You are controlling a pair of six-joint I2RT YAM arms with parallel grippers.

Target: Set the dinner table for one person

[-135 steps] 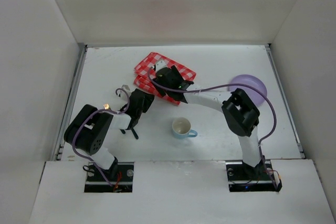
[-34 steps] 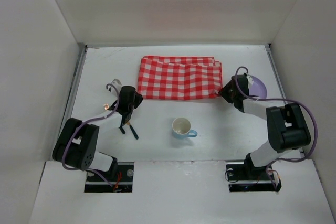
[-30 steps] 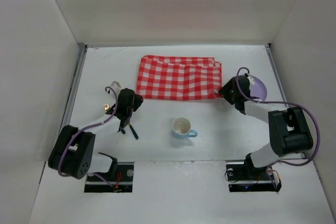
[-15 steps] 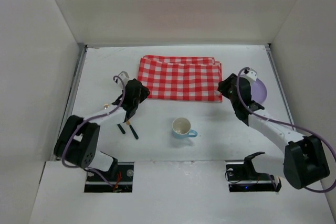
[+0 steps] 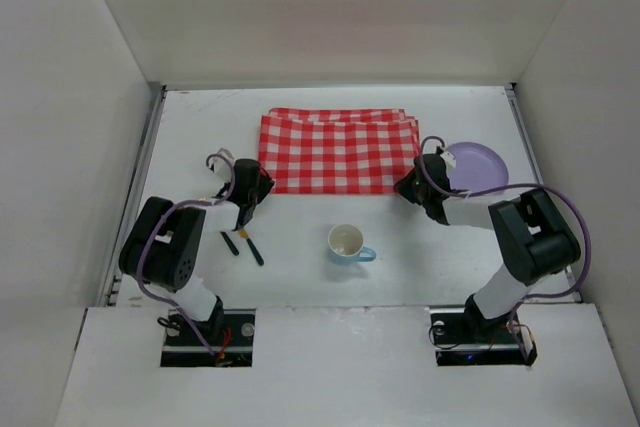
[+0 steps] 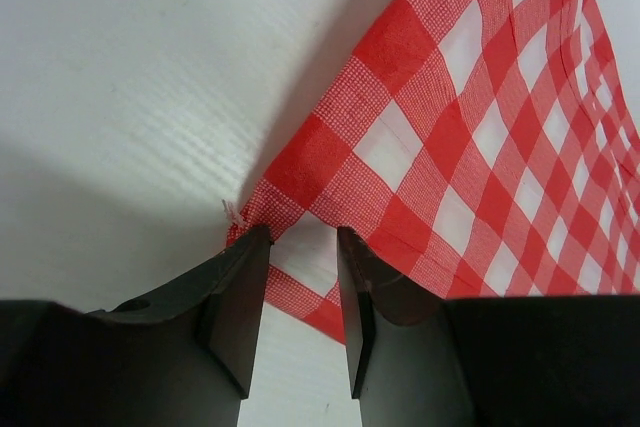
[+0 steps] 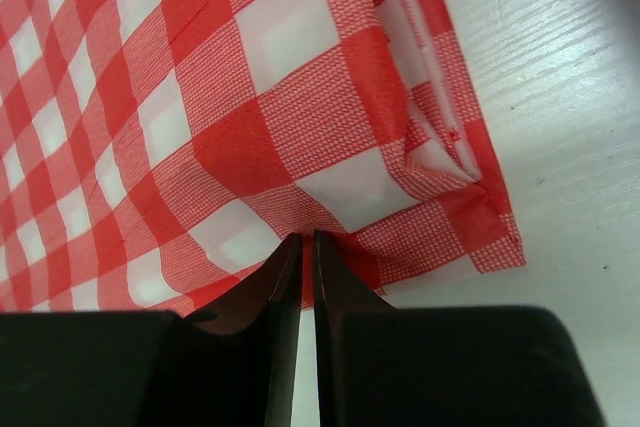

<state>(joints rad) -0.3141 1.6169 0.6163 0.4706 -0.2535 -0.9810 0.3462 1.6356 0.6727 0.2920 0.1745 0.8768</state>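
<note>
Step in hand, as I read it: laying the cloth [image 5: 338, 152]. It lies opened out on the far-middle part of the table [image 5: 200, 137], which spans the whole work area under everything.

L gripper [image 6: 303, 237] is at the near-left corner, jaws a little apart and straddling the corner w/o clamping it. R gripper [image 7: 307, 239] is near the near-right corner, jaws all but closed, pressing on the fabric.

Next move, I'd say: lift both arms clear w/o dragging the cloth, then go for the plate [image 5: 478, 167], which sits just beside the cloth's right edge. Cup [image 5: 347, 242] and two dark utensils [image 5: 243, 245] wait nearer the arm bases.

Vs 0.5 s ago: the cloth's near edge is straighter, the plate shows more fully, and both arms have folded in closer. 4.5 s ago the cloth was a crumpled bunch.
</note>
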